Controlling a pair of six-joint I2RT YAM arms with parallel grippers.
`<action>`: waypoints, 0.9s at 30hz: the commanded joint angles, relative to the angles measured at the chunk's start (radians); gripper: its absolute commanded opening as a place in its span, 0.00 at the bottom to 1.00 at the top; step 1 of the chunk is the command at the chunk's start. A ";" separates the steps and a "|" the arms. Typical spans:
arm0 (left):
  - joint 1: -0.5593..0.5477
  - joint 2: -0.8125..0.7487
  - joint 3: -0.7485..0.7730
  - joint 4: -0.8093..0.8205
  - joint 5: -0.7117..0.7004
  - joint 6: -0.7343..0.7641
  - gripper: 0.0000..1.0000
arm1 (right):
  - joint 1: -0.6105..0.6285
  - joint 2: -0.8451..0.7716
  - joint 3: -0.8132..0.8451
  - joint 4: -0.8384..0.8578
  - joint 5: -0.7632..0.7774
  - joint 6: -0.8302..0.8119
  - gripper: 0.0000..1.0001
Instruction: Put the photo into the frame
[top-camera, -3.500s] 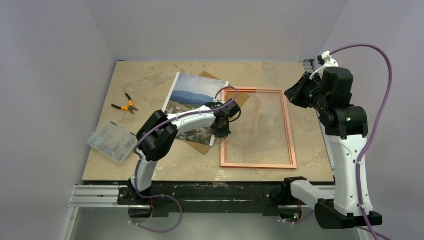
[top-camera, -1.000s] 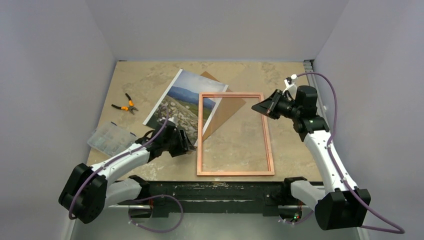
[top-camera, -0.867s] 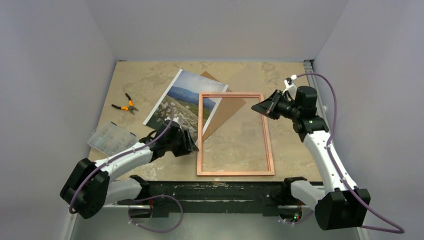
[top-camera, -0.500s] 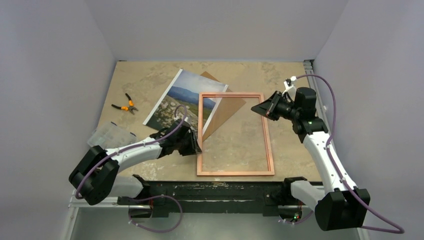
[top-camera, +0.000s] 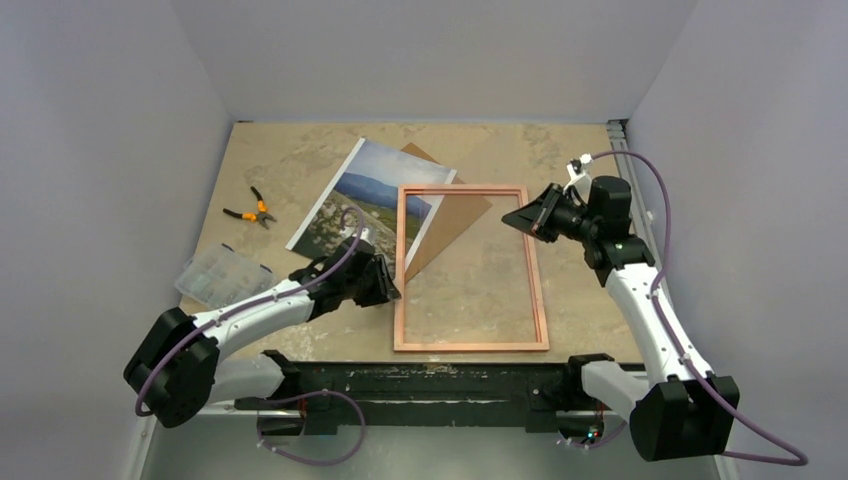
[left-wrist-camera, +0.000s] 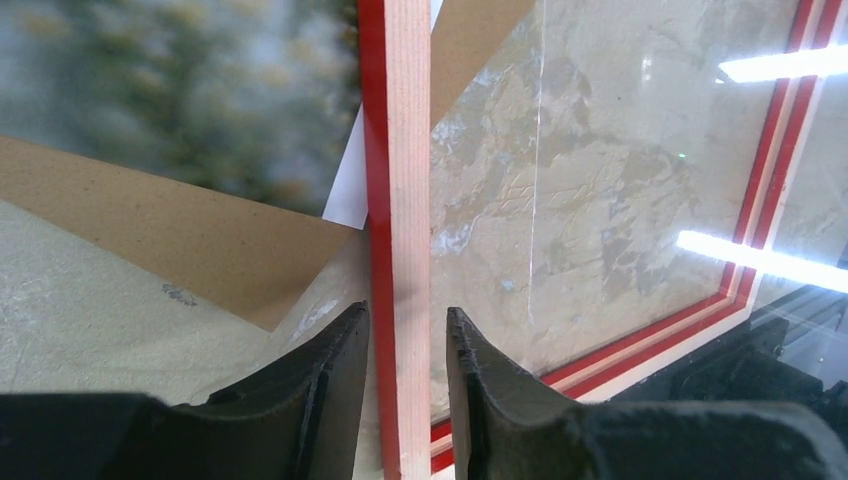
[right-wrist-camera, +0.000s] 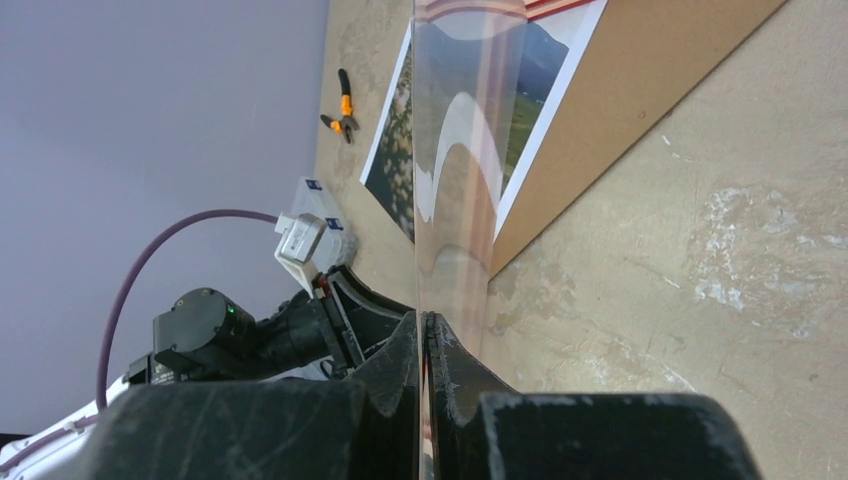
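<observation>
The frame (top-camera: 470, 346) lies pale back up on the table, red along its edges, with a clear pane. My left gripper (top-camera: 388, 288) is closing on its left rail (left-wrist-camera: 405, 150), one finger on each side, near the front corner. My right gripper (top-camera: 518, 218) is shut on a thin clear sheet above the frame's right edge near the far corner. From the right wrist the sheet (right-wrist-camera: 470, 150) shows edge-on. The photo (top-camera: 365, 195) lies picture up to the frame's left on a brown backing board (top-camera: 420, 155). The left rail overlaps the photo's right edge (left-wrist-camera: 180, 90).
Orange-handled pliers (top-camera: 252, 210) lie at the far left. A clear parts box (top-camera: 222, 275) sits at the left front edge. The backing board (left-wrist-camera: 150, 230) reaches under the frame's far left corner. The table's front edge runs just below the frame.
Early on the frame was drawn leftward by my left gripper. Over the last second my left gripper moved right to the frame's left rail and narrowed round it. The right gripper held still.
</observation>
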 joint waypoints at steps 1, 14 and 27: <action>-0.003 0.024 -0.003 -0.004 -0.029 0.018 0.31 | 0.002 0.003 -0.013 0.064 -0.032 0.011 0.00; -0.015 0.155 0.022 -0.019 -0.030 0.019 0.00 | 0.003 0.007 -0.053 0.162 -0.056 0.093 0.00; -0.015 0.159 0.035 -0.057 -0.044 0.020 0.00 | 0.011 0.048 -0.056 0.217 -0.063 0.113 0.00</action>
